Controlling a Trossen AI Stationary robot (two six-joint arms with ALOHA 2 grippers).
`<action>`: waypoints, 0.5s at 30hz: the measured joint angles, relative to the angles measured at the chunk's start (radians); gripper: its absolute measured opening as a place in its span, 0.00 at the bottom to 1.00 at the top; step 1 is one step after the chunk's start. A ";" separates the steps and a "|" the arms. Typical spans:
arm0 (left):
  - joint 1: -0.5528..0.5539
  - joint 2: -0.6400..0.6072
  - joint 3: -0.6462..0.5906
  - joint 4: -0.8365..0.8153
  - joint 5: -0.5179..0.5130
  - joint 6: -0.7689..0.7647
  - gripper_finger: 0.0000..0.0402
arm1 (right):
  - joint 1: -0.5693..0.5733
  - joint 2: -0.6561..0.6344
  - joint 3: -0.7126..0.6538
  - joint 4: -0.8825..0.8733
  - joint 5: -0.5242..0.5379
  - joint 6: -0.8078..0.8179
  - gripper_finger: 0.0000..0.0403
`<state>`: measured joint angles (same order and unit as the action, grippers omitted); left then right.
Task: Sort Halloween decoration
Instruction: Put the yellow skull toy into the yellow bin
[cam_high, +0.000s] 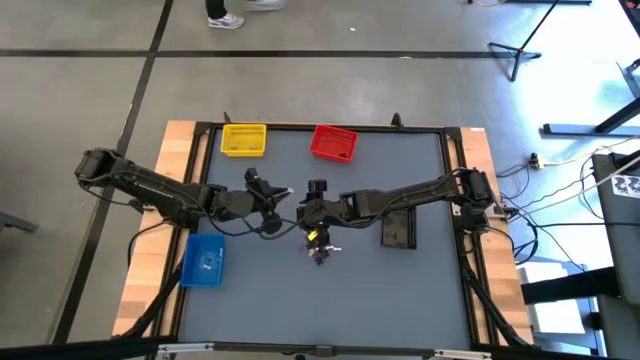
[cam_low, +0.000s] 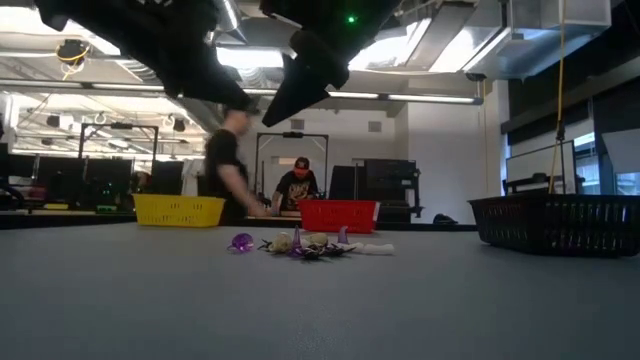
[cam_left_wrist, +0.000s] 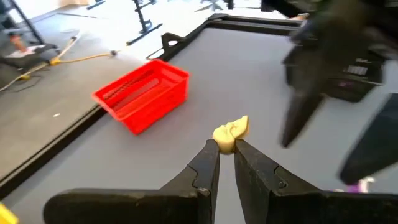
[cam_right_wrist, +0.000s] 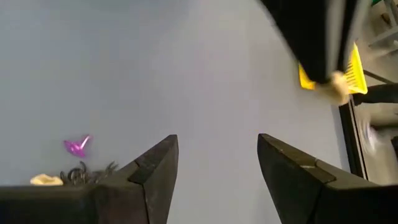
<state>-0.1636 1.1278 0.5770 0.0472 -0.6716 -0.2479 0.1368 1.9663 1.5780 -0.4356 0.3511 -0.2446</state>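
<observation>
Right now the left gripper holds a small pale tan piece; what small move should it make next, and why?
Probably carry it toward one of the bins, perhaps the yellow bin. The left gripper is shut on the pale tan trinket, lifted off the table, while the open right gripper hovers near the remaining trinkets.

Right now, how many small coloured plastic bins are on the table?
4: the yellow mesh plastic bin and the red mesh plastic bin at the far edge, the blue plastic bin near the left side, and the black mesh plastic bin under the right arm. None seem hidden.
</observation>
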 joint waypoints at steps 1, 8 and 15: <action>0.013 0.000 0.000 -0.003 0.000 0.007 0.10 | 0.000 0.000 0.000 -0.007 0.000 0.001 0.55; 0.123 0.000 0.000 -0.009 0.002 0.071 0.10 | 0.000 0.000 0.000 -0.019 -0.002 0.002 0.55; 0.274 0.000 0.000 -0.010 0.003 0.180 0.10 | 0.000 0.000 0.000 -0.019 -0.002 0.003 0.55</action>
<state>0.1100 1.1277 0.5770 0.0372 -0.6687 -0.0680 0.1368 1.9663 1.5780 -0.4545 0.3489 -0.2413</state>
